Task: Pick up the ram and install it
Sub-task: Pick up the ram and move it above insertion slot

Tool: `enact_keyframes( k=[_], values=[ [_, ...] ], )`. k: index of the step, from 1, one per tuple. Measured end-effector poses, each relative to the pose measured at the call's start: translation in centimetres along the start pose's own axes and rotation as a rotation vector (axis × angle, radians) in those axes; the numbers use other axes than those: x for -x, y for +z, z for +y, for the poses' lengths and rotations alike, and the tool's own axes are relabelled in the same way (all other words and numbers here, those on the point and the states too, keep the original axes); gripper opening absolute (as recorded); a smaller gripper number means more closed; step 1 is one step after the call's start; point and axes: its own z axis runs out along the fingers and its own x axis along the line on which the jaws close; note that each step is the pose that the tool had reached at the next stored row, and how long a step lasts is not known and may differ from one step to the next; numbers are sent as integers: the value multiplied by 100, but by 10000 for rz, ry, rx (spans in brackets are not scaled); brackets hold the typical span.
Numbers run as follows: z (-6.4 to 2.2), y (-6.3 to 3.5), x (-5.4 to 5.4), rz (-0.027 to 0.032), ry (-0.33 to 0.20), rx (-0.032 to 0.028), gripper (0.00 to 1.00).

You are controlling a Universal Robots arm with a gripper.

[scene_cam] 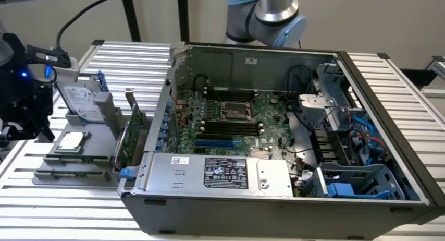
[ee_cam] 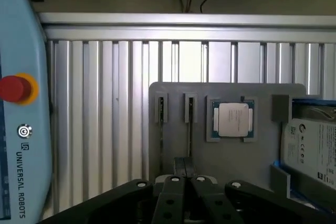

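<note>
The arm (scene_cam: 272, 6) is a smooth silver tube that meets a rounded joint (scene_cam: 292, 27) with a pale blue cap. Its wrist (scene_cam: 21, 103) is a chunky black block with a small blue light (scene_cam: 25, 74) glowing on it (the one bright spot on that dark housing). A black cable (scene_cam: 80, 14) arcs up from a pale plug (scene_cam: 50, 57) beside it. In the wrist view the claw (ee_cam: 184, 169) is matte black, built of angular linked bars, with four round silver pins (ee_cam: 142, 184) across its knuckles.

Exterior oblique over case (scene_cam: 243, 215); wrist close above shared tray (ee_cam: 231, 163)
</note>
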Motion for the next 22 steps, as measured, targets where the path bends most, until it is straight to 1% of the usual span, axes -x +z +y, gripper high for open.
enact_keyframes(
  k=[5,6,10,18,22],
  values=[
    [-28,38,-46,5,-145,-3,0],
    [-35,45,-53,8,-170,-1,100],
    [-66,90,-85,12,-267,-1,100],
    [-95,233,-163,17,-387,0,100],
    [-121,306,-175,18,-423,0,100]
  ],
)
